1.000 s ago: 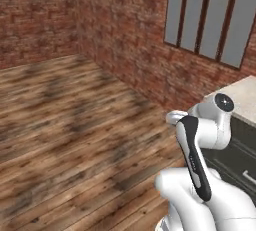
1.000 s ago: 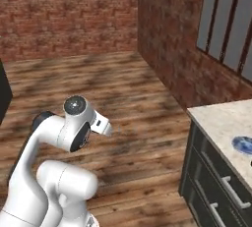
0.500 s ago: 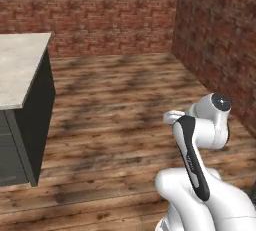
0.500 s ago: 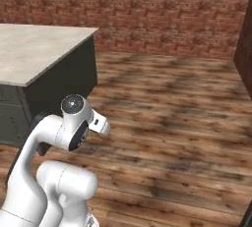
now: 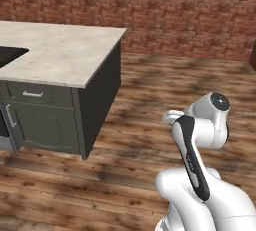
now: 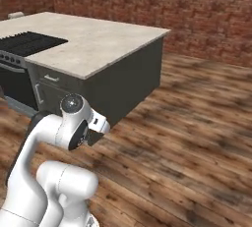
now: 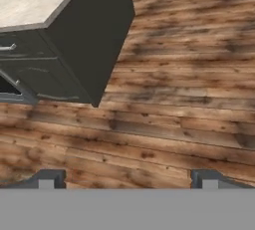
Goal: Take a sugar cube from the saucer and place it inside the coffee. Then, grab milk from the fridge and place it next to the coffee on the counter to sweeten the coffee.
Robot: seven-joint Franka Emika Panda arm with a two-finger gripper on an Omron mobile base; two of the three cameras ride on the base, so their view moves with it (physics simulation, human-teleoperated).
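Beige counter [image 5: 60, 50] w/ dark drawers now closer after base turn, pincer [image 7: 127, 179] tips apart, nothing held

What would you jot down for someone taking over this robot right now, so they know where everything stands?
Gripper: open, holding nothing, aimed at the wooden floor.
In sight: a counter island with dark drawers, a cooktop set in it.
Sugar cube, saucer, coffee, milk and fridge: none can be made out here.
Done: cannot tell from these views; nothing in hand.
Left: at least find the fridge, fetch the milk and set it beside the coffee.
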